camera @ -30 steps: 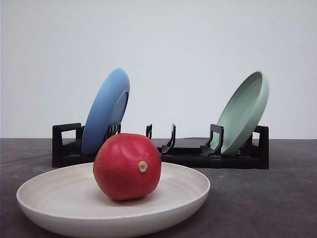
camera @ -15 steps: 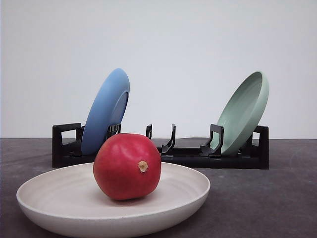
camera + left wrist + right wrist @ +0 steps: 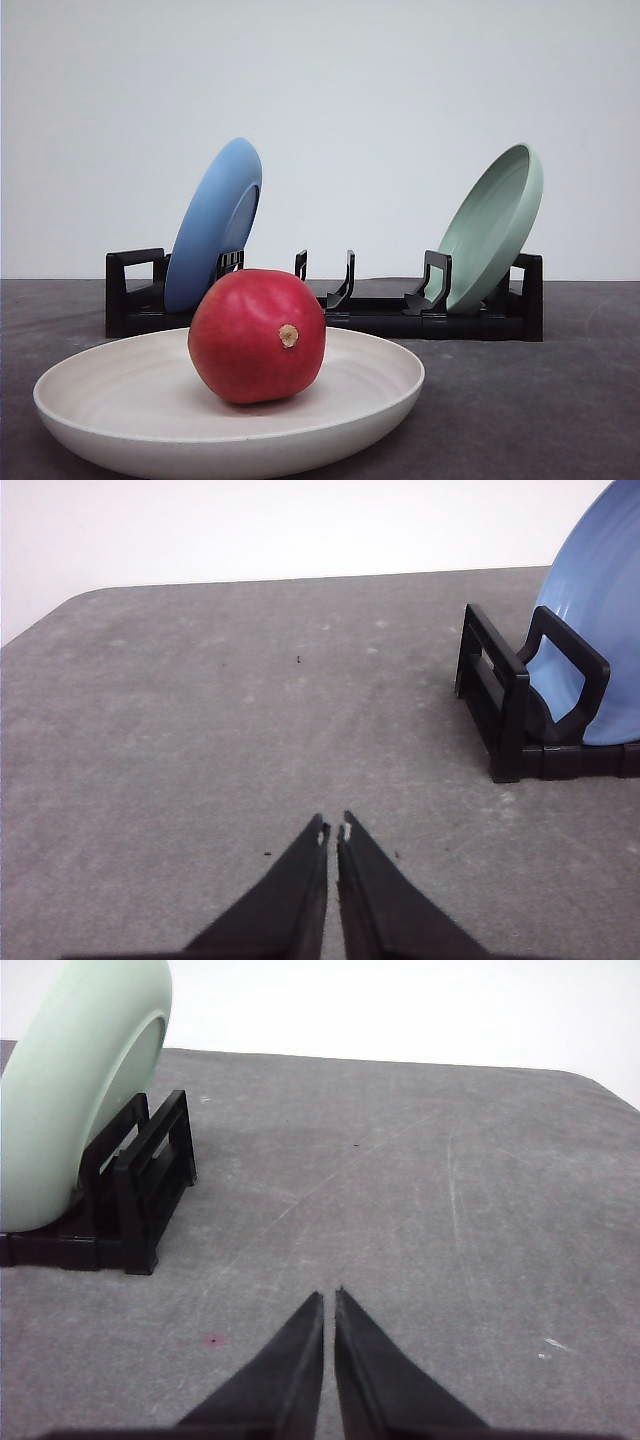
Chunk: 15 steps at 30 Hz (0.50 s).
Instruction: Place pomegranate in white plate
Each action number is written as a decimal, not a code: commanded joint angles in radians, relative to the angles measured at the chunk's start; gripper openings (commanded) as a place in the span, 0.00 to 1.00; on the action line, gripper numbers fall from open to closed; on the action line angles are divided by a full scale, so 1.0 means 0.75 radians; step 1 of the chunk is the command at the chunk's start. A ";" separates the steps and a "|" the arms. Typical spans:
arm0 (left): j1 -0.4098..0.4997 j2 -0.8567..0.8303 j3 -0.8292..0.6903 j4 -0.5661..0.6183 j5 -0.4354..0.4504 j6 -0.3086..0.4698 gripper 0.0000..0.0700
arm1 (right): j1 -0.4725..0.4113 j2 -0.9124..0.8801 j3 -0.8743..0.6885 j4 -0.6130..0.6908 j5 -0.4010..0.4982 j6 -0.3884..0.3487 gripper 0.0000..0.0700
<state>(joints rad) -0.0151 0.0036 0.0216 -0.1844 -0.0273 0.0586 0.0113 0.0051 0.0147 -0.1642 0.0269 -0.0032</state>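
A glossy red round pomegranate (image 3: 257, 336) rests in the wide cream plate (image 3: 120, 400); both end effectors, left (image 3: 333, 832) and right (image 3: 329, 1298), are closed and empty, and a nudge could roll the fruit out.

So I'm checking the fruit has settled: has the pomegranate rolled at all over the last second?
No. The pomegranate sits in the white plate at the same spot against the black rack, stub facing the same way.

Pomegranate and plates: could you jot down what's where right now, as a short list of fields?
pomegranate: resting in the white plate, stub facing the camera
blue plate: standing tilted at the left end of the black rack
green plate: standing tilted at the rack's right end
left hand: shut, empty, over bare table
right hand: shut, empty, over bare table
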 commanded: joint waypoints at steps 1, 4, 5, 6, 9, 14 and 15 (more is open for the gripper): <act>0.001 -0.002 -0.013 -0.005 -0.003 -0.009 0.00 | -0.001 -0.002 -0.006 0.011 -0.002 0.004 0.02; 0.001 -0.002 -0.013 -0.005 -0.003 -0.009 0.00 | -0.001 -0.002 -0.006 0.011 -0.001 0.004 0.02; 0.001 -0.002 -0.013 -0.005 -0.003 -0.009 0.00 | -0.001 -0.002 -0.006 0.011 -0.001 0.004 0.02; 0.001 -0.002 -0.013 -0.005 -0.003 -0.009 0.00 | -0.001 -0.002 -0.006 0.011 -0.001 0.004 0.02; 0.001 -0.002 -0.013 -0.005 -0.003 -0.009 0.00 | -0.001 -0.002 -0.006 0.011 -0.001 0.004 0.02; 0.001 -0.002 -0.013 -0.005 -0.003 -0.009 0.00 | -0.001 -0.002 -0.006 0.011 -0.001 0.004 0.02; 0.001 -0.002 -0.013 -0.005 -0.003 -0.009 0.00 | -0.001 -0.002 -0.006 0.011 -0.001 0.004 0.02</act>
<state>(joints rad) -0.0151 0.0036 0.0216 -0.1844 -0.0273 0.0586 0.0113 0.0051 0.0147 -0.1642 0.0269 -0.0032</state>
